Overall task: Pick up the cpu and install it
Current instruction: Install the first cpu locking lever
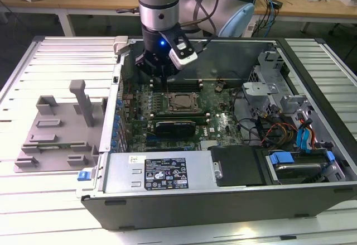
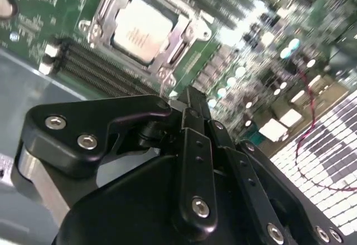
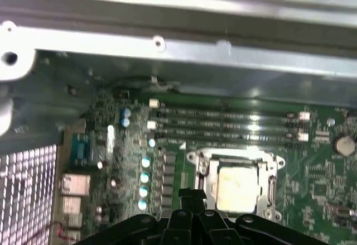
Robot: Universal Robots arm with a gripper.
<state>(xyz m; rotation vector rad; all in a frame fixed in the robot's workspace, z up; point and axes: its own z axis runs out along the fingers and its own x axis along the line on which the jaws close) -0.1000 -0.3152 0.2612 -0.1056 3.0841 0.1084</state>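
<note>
While the cpu [image 2: 138, 31] sat in its socket [image 2: 179, 45], the gripper [image 2: 187, 102], fingers together and empty, hovered just beside. Any sideways drift could have knocked the frame or nearby memory slots [image 3: 228, 125].

No text can be read. Fine white print and small marks are carried on a black rectangular label [image 1: 166, 173] on the grey metal power supply housing [image 1: 156, 169], well in front of the gripper, but they cannot be made out. A small white sticker [image 1: 136, 158] beside it is likewise illegible.
</note>
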